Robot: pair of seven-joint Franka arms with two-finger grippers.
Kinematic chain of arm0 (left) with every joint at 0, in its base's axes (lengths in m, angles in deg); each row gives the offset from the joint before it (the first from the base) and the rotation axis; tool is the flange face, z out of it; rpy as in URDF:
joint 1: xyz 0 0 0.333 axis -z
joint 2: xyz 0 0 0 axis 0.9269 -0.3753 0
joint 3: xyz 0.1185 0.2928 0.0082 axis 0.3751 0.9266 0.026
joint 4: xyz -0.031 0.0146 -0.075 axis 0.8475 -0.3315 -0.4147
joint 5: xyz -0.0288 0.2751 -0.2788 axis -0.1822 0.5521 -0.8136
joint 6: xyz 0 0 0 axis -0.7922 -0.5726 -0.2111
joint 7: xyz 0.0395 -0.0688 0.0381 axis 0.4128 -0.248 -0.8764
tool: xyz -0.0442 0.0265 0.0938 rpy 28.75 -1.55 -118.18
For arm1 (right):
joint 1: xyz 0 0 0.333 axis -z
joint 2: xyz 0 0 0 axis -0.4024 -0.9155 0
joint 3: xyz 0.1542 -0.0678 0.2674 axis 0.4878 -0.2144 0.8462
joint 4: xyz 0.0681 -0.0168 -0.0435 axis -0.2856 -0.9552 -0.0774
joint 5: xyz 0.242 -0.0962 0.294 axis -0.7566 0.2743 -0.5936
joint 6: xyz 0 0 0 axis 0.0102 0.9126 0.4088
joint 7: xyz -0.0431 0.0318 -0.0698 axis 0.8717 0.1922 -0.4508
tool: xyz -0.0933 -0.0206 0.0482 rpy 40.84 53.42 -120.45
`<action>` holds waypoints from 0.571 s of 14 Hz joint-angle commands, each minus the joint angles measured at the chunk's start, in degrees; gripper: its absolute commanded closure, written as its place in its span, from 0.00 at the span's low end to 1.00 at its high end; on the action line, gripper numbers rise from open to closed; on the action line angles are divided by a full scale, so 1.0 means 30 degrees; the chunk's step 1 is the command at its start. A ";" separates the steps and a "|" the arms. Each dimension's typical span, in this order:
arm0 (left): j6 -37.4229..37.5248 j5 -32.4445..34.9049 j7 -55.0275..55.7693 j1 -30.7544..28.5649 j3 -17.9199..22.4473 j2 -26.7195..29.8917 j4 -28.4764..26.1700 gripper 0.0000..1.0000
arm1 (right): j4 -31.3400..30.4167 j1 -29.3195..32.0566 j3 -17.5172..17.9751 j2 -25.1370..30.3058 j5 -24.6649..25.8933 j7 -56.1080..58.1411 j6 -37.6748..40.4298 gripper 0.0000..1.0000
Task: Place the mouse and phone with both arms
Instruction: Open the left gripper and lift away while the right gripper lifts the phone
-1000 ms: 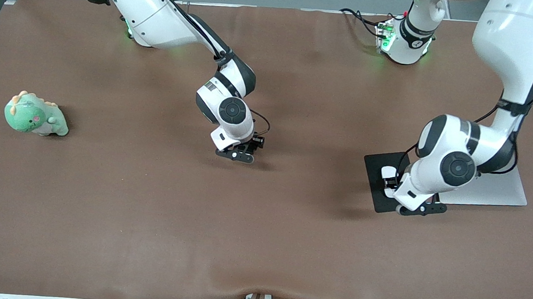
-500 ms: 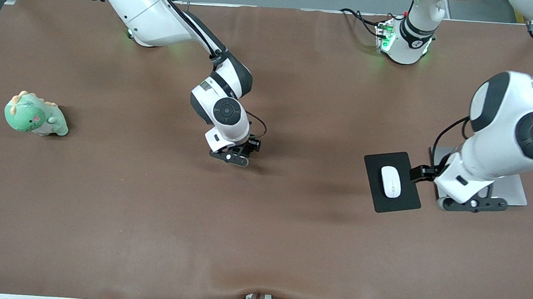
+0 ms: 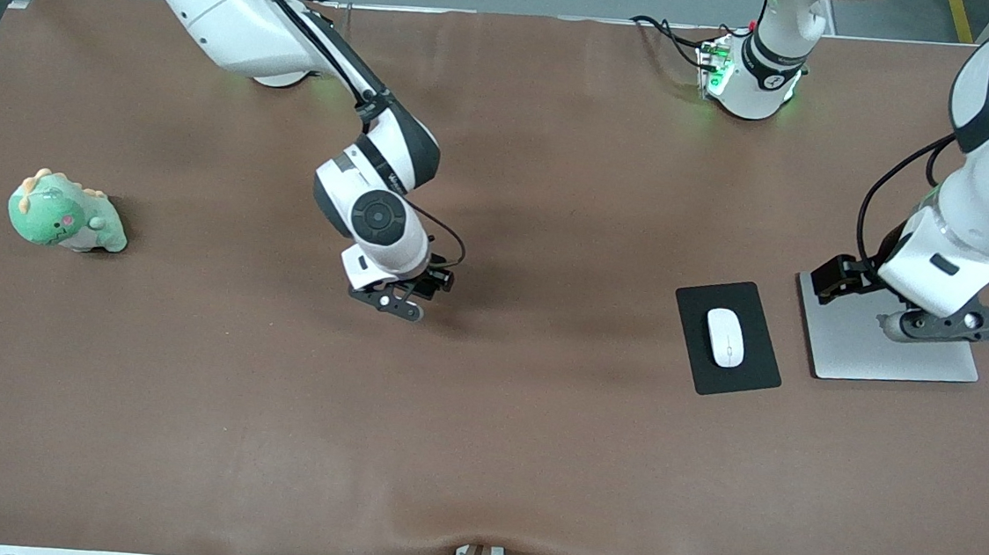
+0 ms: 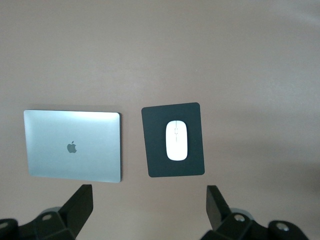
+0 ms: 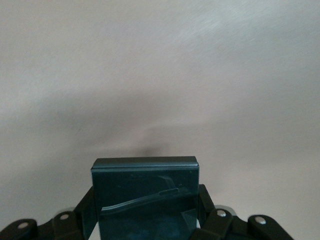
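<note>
The mouse (image 3: 724, 337) lies centred on its pad (image 3: 752, 373) as delivered, so the left claw (image 3: 963, 323) hangs open above the laptop (image 3: 894, 362), while the right claw (image 3: 396, 294) grips the phone (image 5: 145, 192) over the mid-surface (image 3: 481, 453), seemingly for placing.

The left gripper (image 4: 145, 212) hangs high with its fingers spread wide and empty, while the right gripper (image 5: 145, 220) is clamped on the phone (image 5: 145, 197).

High front camera faces the arms; left wrist camera shares its mouse (image 3: 725, 336) view
</note>
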 commanded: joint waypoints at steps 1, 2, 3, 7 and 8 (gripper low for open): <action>0.0584 -0.0336 -0.0436 -0.0144 -0.0075 0.0718 -0.0249 0.00 | -0.0509 0.1504 0.0882 0.1226 0.0426 0.0407 0.1064 1.00; 0.0732 -0.0920 -0.0436 -0.0231 0.0012 0.0952 -0.0249 0.00 | -0.0509 0.1709 0.0882 0.1432 0.0426 0.0612 0.1329 1.00; 0.1023 -0.1361 -0.0465 -0.0638 -0.0016 0.1274 -0.0278 0.00 | -0.0538 0.2059 0.0882 0.1579 0.0426 0.0962 0.1564 1.00; 0.1905 -0.2654 -0.0933 -0.1403 -0.0045 0.1921 -0.0366 0.00 | -0.0480 0.3640 0.0999 0.2340 -0.0389 0.3388 0.2764 1.00; 0.1963 -0.2654 -0.1137 -0.1404 -0.0017 0.1950 -0.0337 0.00 | -0.0508 0.4022 0.0999 0.2632 -0.0916 0.4239 0.2941 1.00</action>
